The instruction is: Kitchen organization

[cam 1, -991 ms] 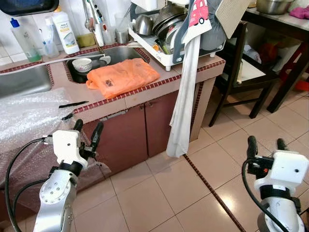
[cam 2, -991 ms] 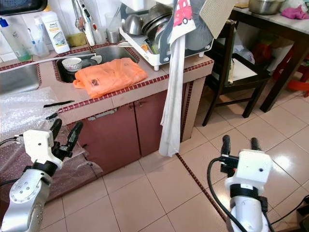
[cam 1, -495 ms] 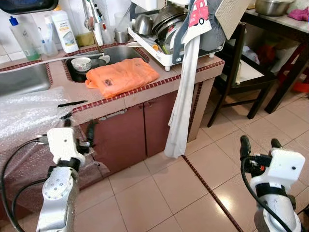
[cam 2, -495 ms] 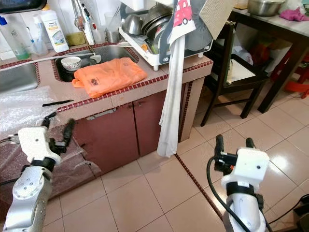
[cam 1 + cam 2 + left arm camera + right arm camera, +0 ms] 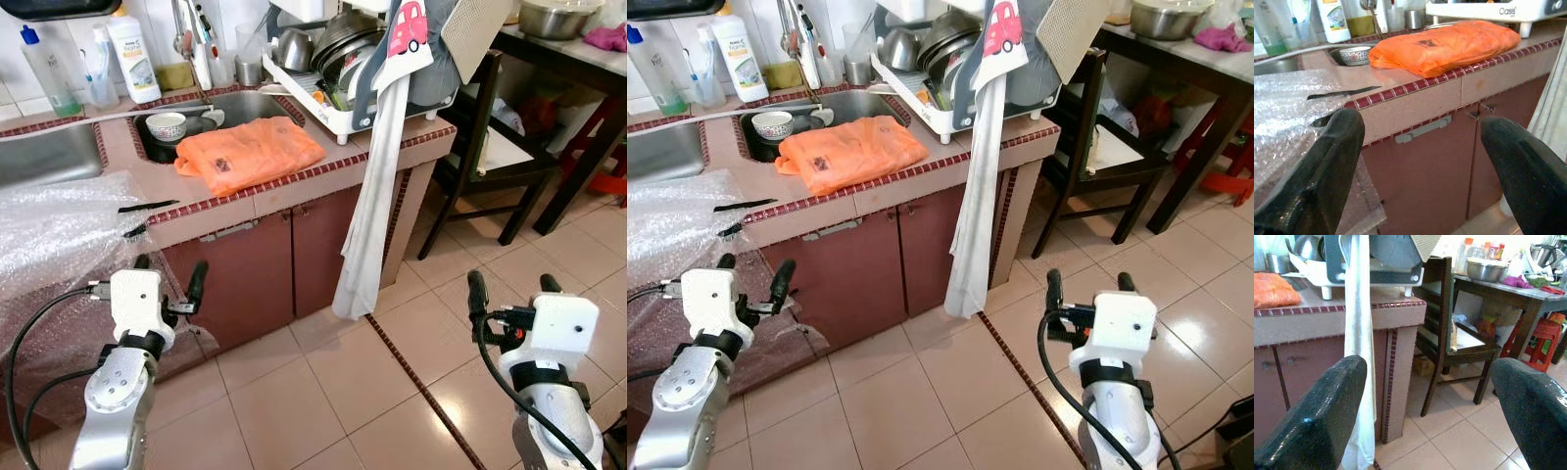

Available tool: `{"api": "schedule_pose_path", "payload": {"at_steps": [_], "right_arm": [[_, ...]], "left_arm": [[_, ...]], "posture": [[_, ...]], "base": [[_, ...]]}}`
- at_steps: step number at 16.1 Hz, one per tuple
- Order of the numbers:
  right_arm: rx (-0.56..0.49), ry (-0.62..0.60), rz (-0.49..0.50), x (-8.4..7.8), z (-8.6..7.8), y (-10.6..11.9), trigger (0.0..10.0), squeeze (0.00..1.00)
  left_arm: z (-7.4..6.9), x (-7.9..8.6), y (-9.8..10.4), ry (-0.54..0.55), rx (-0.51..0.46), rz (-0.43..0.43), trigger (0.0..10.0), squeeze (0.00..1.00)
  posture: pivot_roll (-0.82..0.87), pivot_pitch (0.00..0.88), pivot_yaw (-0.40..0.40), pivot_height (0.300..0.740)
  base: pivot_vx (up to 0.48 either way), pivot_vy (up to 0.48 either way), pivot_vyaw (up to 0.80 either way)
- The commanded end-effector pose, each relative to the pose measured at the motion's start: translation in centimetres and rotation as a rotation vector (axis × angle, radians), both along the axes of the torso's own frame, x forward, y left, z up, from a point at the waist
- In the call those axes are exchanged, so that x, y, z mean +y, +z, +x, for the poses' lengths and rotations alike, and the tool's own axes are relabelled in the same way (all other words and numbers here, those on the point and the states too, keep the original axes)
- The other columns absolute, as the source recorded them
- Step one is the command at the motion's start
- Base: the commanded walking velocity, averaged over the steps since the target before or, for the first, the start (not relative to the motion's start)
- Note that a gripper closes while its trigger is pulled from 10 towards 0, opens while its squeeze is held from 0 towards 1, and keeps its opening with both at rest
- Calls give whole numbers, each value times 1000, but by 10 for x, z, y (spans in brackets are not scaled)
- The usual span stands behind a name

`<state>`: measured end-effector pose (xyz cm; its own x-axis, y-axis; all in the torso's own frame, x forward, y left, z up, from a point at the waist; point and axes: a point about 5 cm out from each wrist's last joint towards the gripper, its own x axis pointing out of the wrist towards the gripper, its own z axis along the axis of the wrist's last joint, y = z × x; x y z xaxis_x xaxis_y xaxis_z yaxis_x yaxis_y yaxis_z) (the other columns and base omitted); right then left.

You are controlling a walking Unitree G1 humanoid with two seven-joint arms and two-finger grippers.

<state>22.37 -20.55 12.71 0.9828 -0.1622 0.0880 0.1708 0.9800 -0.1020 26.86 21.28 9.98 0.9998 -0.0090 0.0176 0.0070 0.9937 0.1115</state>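
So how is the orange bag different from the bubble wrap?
The orange bag is bright and solid-coloured; the bubble wrap is clear and bumpy. The bag lies folded by the sink, all on the counter; the wrap spreads wide and droops over the edge. Both are plastic.

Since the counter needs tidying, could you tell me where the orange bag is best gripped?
Judging by its pose, pinch the orange bag at its near edge, which lies by the counter's front rim. Come from the front and above with the left pincer, now open and low; the bag lies flat and soft, so gather a fold.
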Motion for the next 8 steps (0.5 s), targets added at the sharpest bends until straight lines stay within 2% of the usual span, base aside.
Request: {"api": "schedule_pose_path", "payload": {"at_steps": [1,5,8], "right_arm": [[0,-16,-4,-4,1,-3,10000,1000],[-11,-11,44,4,4,-8,10000,1000],[-4,0,44,10,7,-12,10000,1000]], "left_arm": [[5,-1,0,-5,-4,10,10000,1000],[3,-15,-17,28,34,-42,10000,1000],[8,-11,-16,35,30,-14,10000,1000]], "posture": [[-44,56,34,740],[-48,49,41,740],[-43,40,36,740]], "base": [[0,0,0],[0,0,0],[0,0,0]]}}
